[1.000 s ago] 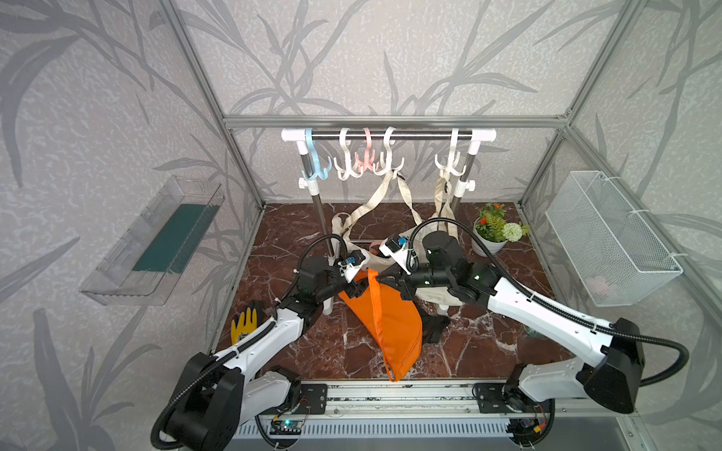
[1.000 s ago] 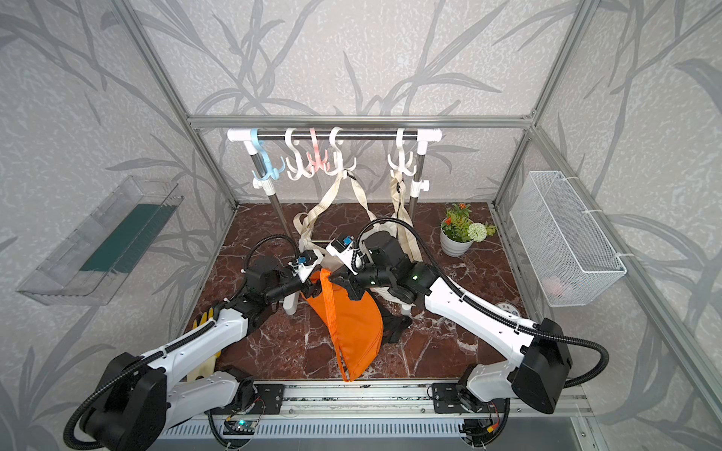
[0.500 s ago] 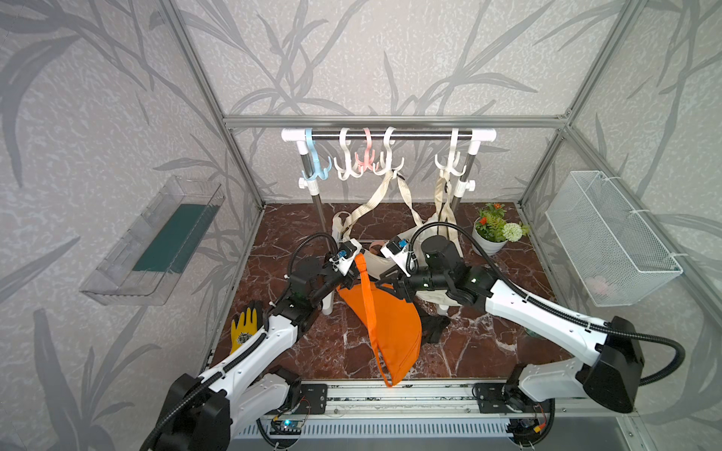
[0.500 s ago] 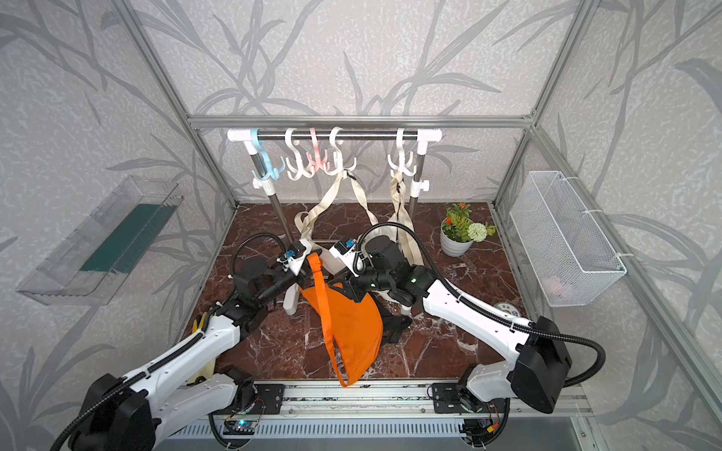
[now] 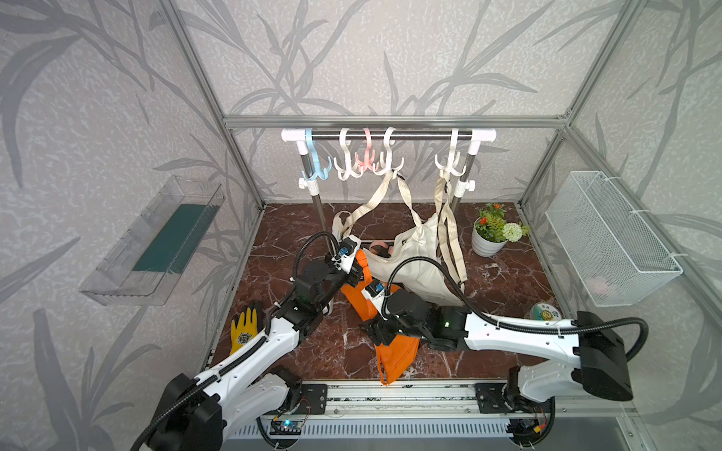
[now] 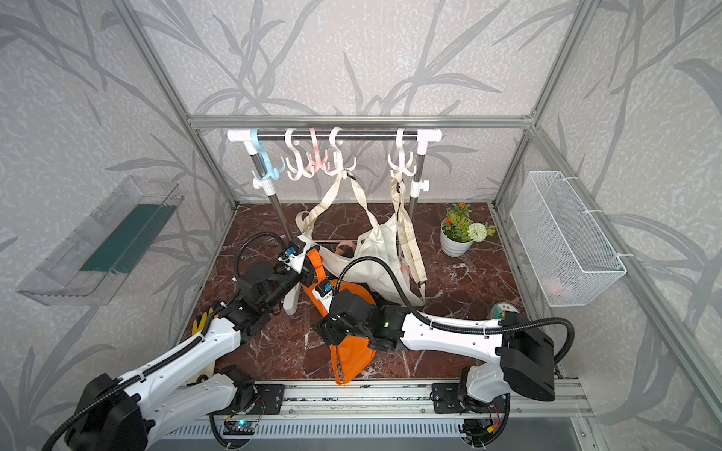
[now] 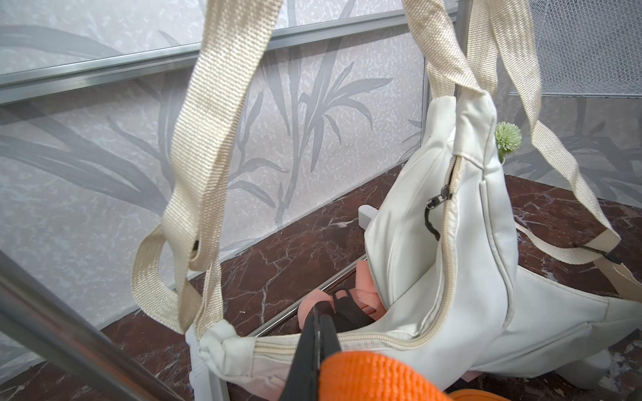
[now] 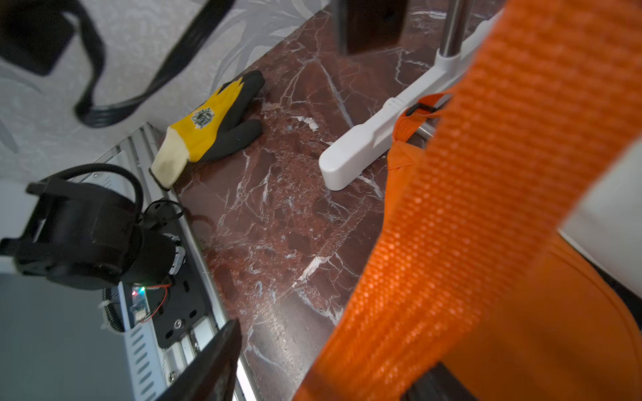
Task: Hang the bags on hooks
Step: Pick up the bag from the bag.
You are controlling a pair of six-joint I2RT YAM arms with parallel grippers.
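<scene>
The orange bag (image 5: 394,351) (image 6: 351,355) droops onto the marble floor near the front rail. Its orange strap (image 5: 361,259) (image 7: 375,378) rises to my left gripper (image 5: 357,269) (image 7: 318,333), which is shut on it. My right gripper (image 5: 375,332) (image 8: 323,375) stands open low over the bag, and the strap (image 8: 469,208) runs loose between its fingers (image 8: 208,368). Behind, on the rail (image 5: 422,136), hang a free blue hook (image 5: 314,172), a white hook (image 5: 345,170) and a pink hook (image 5: 365,162).
A cream bag (image 5: 414,257) hangs by its straps from two other white hooks and sags to the floor right behind the left gripper. The rack's white foot (image 8: 364,149), a yellow glove (image 5: 244,330), a flower pot (image 5: 488,238), a tape roll (image 5: 545,312) and a wire basket (image 5: 609,238) are around.
My left gripper shut on the orange strap and lifted it back toward the rack. My right gripper opened, let go of the bag and dropped forward; the bag sagged.
</scene>
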